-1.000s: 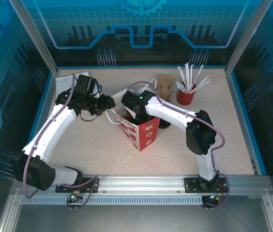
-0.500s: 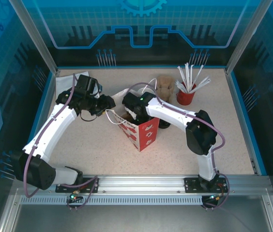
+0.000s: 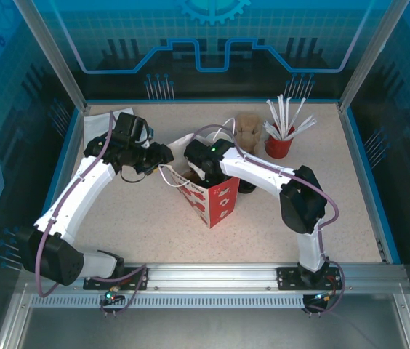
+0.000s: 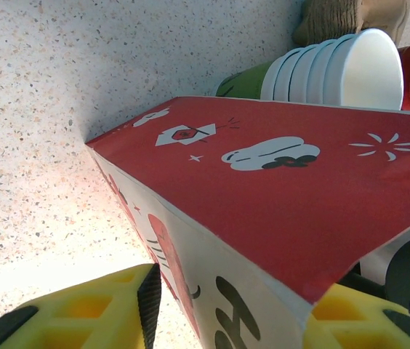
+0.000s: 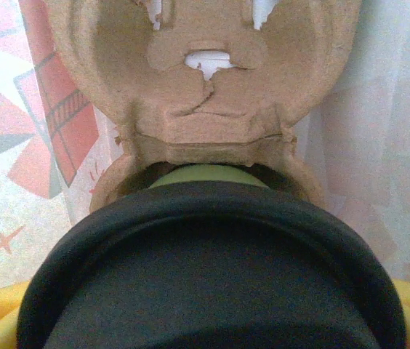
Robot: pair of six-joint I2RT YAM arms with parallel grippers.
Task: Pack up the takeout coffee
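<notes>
Left gripper at red bag's rim — mid-table.

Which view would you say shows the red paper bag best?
The top external view: the whole red paper bag stands open-topped between the arms. The left wrist view gives one printed side up close; the right wrist view seems to look at its inside walls.

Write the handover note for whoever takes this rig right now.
Left gripper: part open on the rim of the red paper bag, holding it open.
Right gripper: in the bag's mouth, appears shut on the black lid; the green base of the cup sits in the cardboard carrier.
Done: cup lidded, seated in carrier, inside bag.
Left: release it, withdraw, let go of bag.
</notes>
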